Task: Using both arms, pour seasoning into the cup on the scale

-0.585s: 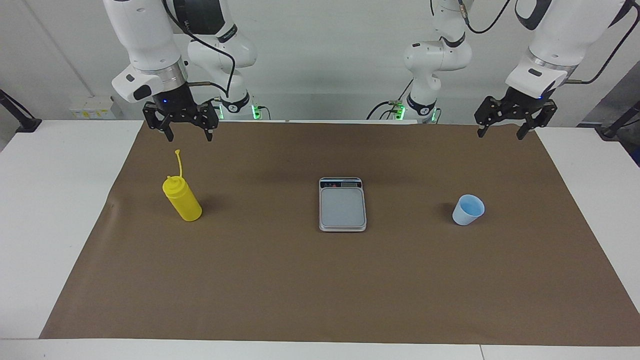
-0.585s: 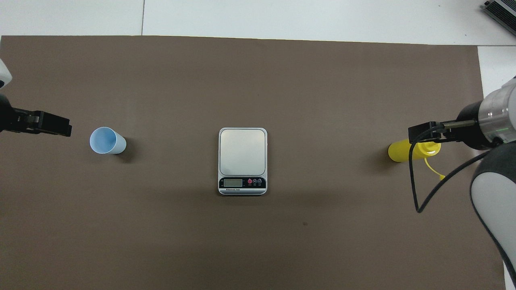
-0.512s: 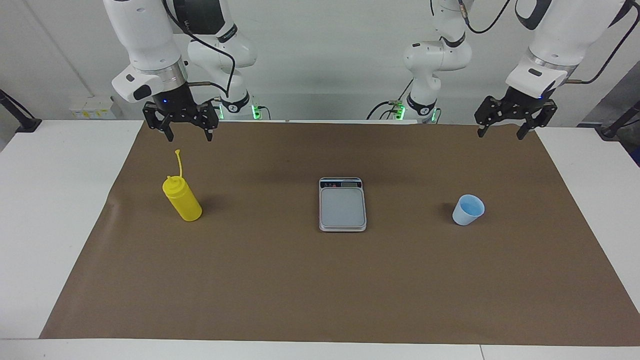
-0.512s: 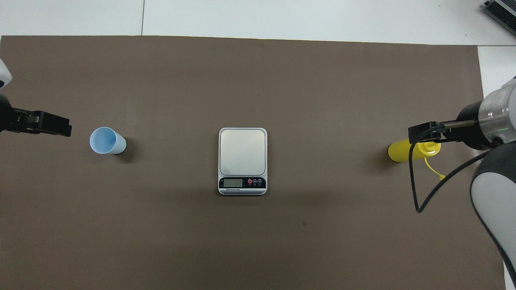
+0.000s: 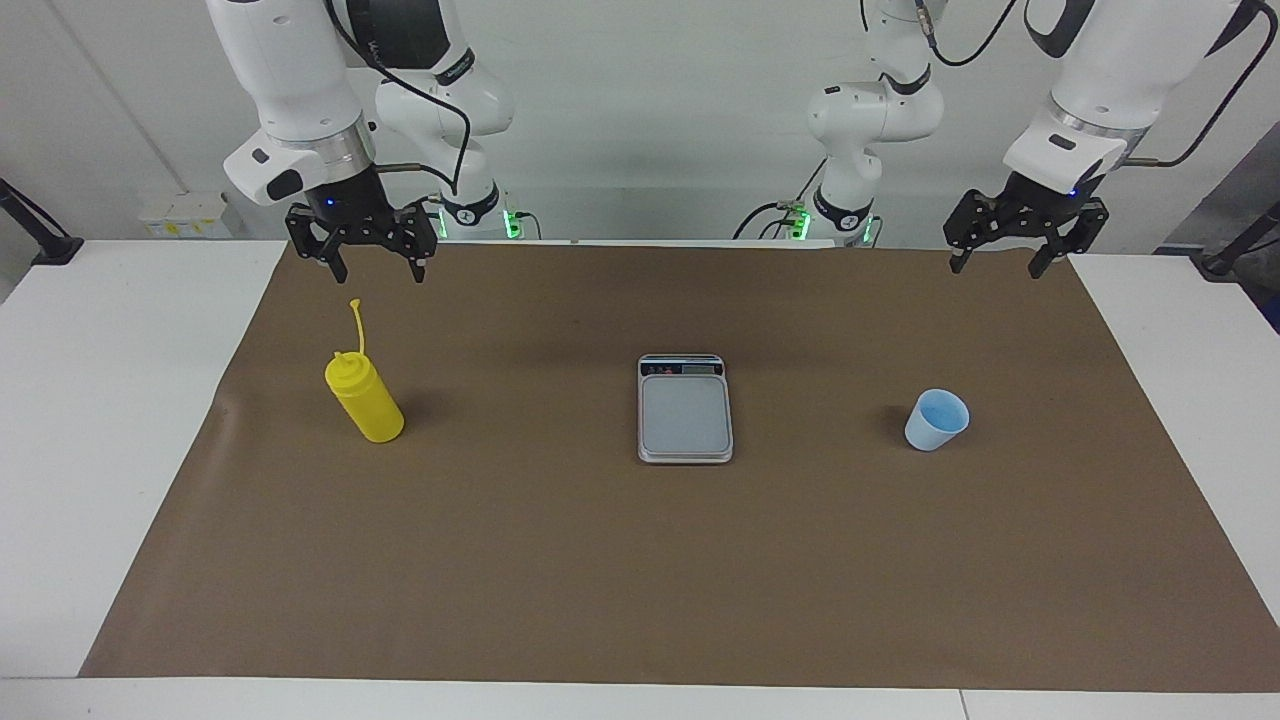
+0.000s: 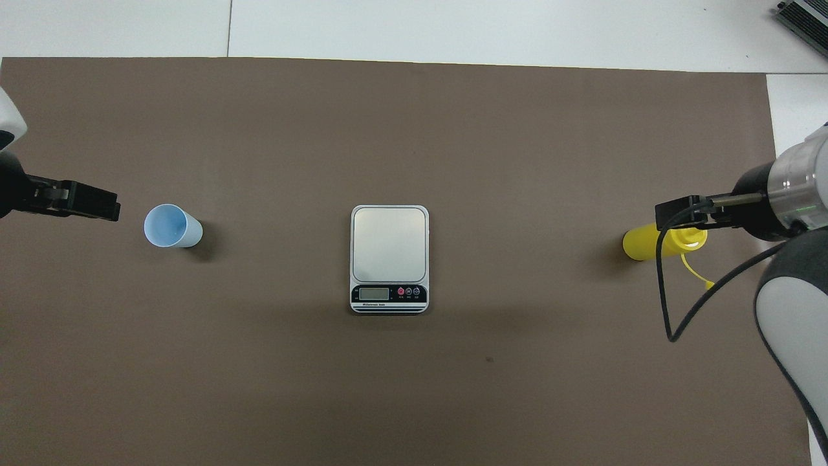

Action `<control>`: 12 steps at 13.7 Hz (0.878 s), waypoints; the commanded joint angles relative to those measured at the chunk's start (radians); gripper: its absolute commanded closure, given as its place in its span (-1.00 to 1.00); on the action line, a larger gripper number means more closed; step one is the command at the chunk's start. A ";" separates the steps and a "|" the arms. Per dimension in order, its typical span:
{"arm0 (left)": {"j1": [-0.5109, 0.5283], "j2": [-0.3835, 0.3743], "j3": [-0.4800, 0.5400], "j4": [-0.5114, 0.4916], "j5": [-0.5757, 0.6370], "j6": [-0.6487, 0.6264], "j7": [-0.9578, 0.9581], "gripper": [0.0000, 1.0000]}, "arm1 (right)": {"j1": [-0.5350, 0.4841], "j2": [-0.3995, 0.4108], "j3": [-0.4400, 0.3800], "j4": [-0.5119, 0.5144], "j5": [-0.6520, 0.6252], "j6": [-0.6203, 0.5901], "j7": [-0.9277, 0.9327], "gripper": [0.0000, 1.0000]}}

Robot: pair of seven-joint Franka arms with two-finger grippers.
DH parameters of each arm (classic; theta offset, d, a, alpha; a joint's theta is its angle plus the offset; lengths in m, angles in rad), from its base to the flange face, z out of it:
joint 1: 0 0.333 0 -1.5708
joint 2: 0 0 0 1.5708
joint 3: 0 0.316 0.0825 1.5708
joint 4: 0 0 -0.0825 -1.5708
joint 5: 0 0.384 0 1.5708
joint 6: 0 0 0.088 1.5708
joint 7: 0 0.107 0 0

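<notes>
The yellow seasoning bottle (image 5: 366,400) stands upright on the mat toward the right arm's end, its cap strap sticking up; it also shows in the overhead view (image 6: 640,244). The light blue cup (image 5: 936,420) stands upright toward the left arm's end, also in the overhead view (image 6: 171,226). The silver-grey scale (image 5: 685,410) lies between them with a bare plate (image 6: 389,243). My right gripper (image 5: 379,272) hangs open and empty in the air above the bottle (image 6: 673,213), apart from it. My left gripper (image 5: 997,268) hangs open and empty, beside the cup in the overhead view (image 6: 107,208).
A brown mat (image 5: 600,560) covers most of the white table (image 5: 110,420). The scale's display end (image 6: 388,294) faces the robots. A black cable (image 6: 666,304) loops down from the right wrist.
My left gripper has shifted a little toward the cup. The right gripper, bottle, cup and scale have not moved.
</notes>
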 commanded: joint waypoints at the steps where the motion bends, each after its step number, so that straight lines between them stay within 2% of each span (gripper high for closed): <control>1: -0.008 -0.036 0.005 -0.041 0.013 0.005 0.009 -1.00 | -0.011 -0.019 0.003 -0.022 0.001 0.007 -0.021 -1.00; 9: 0.054 -0.011 0.013 -0.061 0.012 0.045 0.000 -1.00 | -0.011 -0.019 0.003 -0.022 0.001 0.007 -0.021 -1.00; 12: 0.098 -0.022 0.014 -0.222 0.010 0.204 0.007 -1.00 | -0.011 -0.019 0.003 -0.022 0.001 0.007 -0.021 -1.00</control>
